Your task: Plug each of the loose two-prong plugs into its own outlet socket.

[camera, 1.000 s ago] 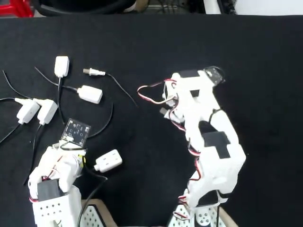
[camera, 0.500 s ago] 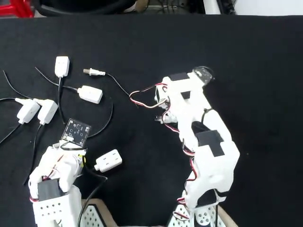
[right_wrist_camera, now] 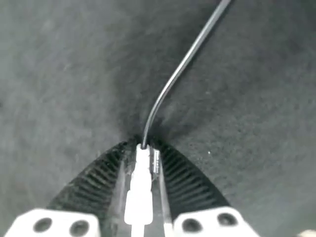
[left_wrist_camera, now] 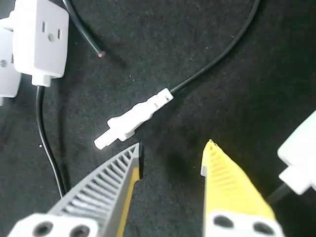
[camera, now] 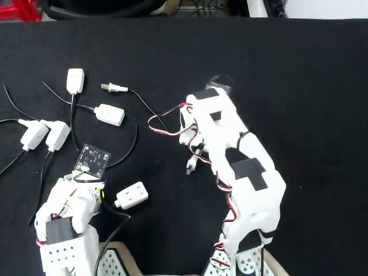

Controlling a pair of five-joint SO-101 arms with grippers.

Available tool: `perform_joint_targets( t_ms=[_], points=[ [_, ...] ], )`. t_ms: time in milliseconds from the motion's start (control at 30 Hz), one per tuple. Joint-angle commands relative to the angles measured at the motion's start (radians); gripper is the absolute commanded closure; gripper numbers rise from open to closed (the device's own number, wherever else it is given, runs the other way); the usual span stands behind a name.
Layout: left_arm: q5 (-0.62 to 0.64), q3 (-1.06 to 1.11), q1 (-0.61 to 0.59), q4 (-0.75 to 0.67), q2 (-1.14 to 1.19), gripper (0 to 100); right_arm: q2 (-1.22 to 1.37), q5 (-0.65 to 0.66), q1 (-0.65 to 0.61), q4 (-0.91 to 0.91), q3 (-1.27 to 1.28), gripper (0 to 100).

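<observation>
My right gripper (right_wrist_camera: 140, 145) is shut on a white two-prong plug (right_wrist_camera: 139, 183), whose black cable (right_wrist_camera: 182, 64) runs away over the cloth. From above, this plug (camera: 191, 165) hangs below the right arm near mid-table. My left gripper (left_wrist_camera: 173, 145) stands open just above a second white plug (left_wrist_camera: 133, 119) lying flat, not touching it. A white outlet socket (left_wrist_camera: 42, 42) lies beyond it, another socket (left_wrist_camera: 298, 158) beside the yellow finger (left_wrist_camera: 227, 182). A third loose plug (camera: 115, 88) lies at the back left.
Several white sockets are scattered on the left of the black cloth: one at the back (camera: 75, 80), one beside it (camera: 109, 114), a pair (camera: 45, 134) at the left edge, one (camera: 132, 195) by the left arm (camera: 69, 210). Thin black cables cross between them.
The right arm has swung left and drawn back toward the front, carrying its plug with it. The left arm has stayed still.
</observation>
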Motion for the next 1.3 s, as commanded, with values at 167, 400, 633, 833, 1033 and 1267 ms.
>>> perform_joint_targets(
  t_ms=[167, 400, 633, 833, 1033, 1267],
  points=[
    [-0.009, -0.004, 0.001, -0.017, 0.0, 80, -0.012, 0.968, -0.084, -0.054, -0.117, 98.6],
    [-0.009, -0.004, 0.001, -0.017, 0.0, 80, -0.015, 1.275, -0.14, -0.044, -0.117, 98.6],
    [-0.009, -0.004, 0.001, -0.017, 0.0, 80, -0.01, 1.516, -0.144, 0.031, -0.124, 96.9],
    [-0.009, -0.004, 0.001, -0.017, 0.0, 80, -0.01, 1.524, -0.153, 0.143, -0.124, 72.1],
    [-0.009, -0.004, 0.001, -0.015, 0.0, 80, -0.01, 1.525, -0.15, 0.155, -0.124, 74.3],
    [-0.009, -0.004, 0.001, -0.015, 0.0, 80, 0.016, 1.525, -0.132, 0.206, -0.122, 76.4]
  ],
)
